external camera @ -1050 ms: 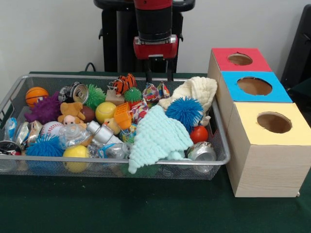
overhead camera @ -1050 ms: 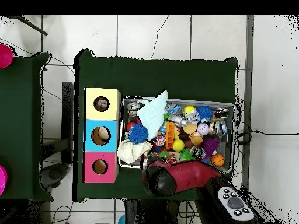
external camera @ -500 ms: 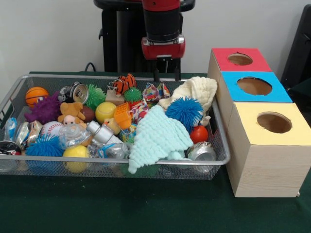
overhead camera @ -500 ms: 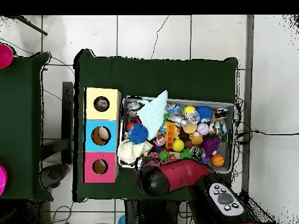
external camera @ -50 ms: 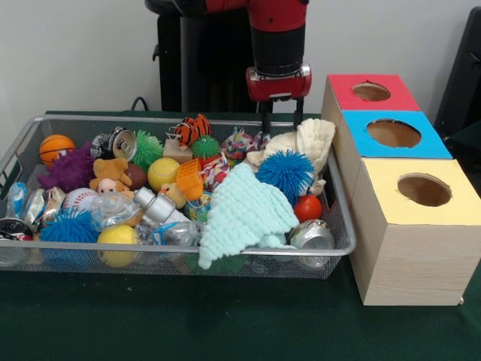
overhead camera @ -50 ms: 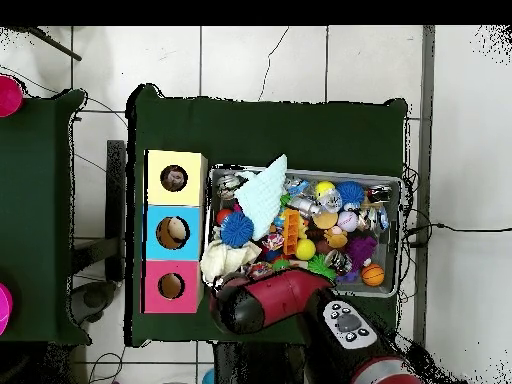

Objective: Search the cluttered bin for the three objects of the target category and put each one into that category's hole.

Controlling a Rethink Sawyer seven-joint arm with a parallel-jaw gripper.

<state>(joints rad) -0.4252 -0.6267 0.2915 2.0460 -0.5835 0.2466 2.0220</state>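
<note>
Two cloths lie in the wire bin (external camera @ -50 ms: 342, 226): a cream cloth (external camera @ -50 ms: 304, 143) at the far right corner beside the box (external camera @ -50 ms: 391, 188), and a mint cloth (external camera @ -50 ms: 244, 210) draped toward the near rim. Between them sits a blue spiky ball (external camera @ -50 ms: 285, 171). Just above the cream cloth hangs the claw (external camera @ -50 ms: 282, 124), its fingers parted and empty. Everything rests on the green tabletop (external camera @ -50 ms: 225, 323).
</note>
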